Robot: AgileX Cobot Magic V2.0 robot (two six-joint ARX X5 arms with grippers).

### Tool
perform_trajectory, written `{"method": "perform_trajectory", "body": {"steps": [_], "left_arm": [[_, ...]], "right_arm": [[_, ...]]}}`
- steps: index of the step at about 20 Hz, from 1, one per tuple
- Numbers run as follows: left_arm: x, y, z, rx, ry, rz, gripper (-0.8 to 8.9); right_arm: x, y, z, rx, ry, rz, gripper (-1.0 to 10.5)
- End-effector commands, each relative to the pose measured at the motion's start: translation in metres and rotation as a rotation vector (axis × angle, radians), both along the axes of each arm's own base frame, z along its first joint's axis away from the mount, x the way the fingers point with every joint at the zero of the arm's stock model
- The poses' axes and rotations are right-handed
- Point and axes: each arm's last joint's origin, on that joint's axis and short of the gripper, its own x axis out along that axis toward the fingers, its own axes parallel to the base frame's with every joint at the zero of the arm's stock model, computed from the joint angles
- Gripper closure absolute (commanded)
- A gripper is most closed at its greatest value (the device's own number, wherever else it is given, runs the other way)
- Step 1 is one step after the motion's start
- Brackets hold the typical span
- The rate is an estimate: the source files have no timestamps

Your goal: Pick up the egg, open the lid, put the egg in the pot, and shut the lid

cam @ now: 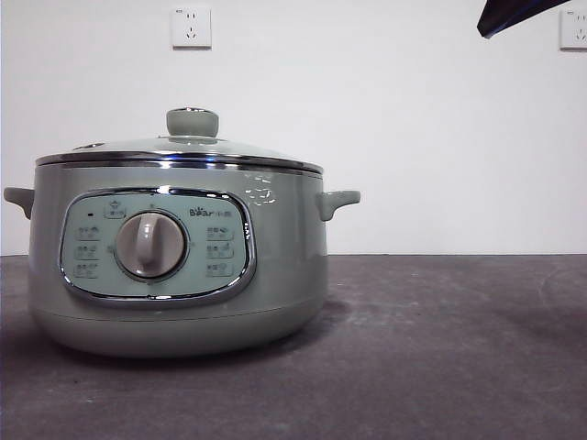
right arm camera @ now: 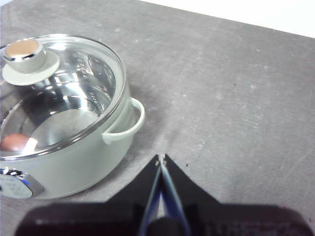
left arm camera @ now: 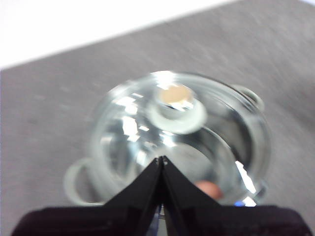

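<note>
The sage-green pot [cam: 284,266] stands on the dark table, left of centre. The glass lid [cam: 138,148] with its green knob [cam: 192,121] sits shut on it. The reddish-brown egg [right arm camera: 14,141] lies inside the pot, seen through the lid glass; it also shows in the left wrist view [left arm camera: 209,188]. My left gripper [left arm camera: 161,158] is shut and empty, hovering above the lid [left arm camera: 128,128], apart from the knob [left arm camera: 176,110]. My right gripper [right arm camera: 161,156] is shut and empty above bare table, beside the pot's side handle [right arm camera: 129,123].
The grey table [cam: 440,348] runs wide to the right of the pot. A white wall with two sockets [cam: 191,27] stands behind. One arm's black tip [cam: 510,14] shows at the front view's top right corner.
</note>
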Motion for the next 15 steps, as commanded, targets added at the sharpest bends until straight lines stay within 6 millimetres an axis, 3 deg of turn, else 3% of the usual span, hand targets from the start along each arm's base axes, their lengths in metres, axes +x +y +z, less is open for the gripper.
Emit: {"method": "perform_trajectory", "body": {"steps": [1,4,7,12,15], "left_arm": [[-0.007,0.019,-0.002,-0.028,-0.054,0.055,8.17],[-0.013,0.042,-0.023,-0.095,-0.145,0.181,8.17],[-0.018,0.057,-0.060,-0.123,-0.225,0.285,8.17],[-0.015,0.067,-0.126,-0.116,-0.249,0.382,8.17],[-0.011,0.068,-0.152,-0.109,-0.230,0.401,8.17]], "right_arm": [[0.000,0.000,-0.003,0.004,0.007,-0.004,9.5],[0.000,0.000,-0.003,0.004,0.007,-0.004,9.5],[0.000,0.000,-0.003,0.004,0.007,-0.004,9.5],[0.000,0.000,-0.003,0.004,0.007,-0.004,9.5],[0.000,0.000,-0.003,0.004,0.007,-0.004,9.5]]}}
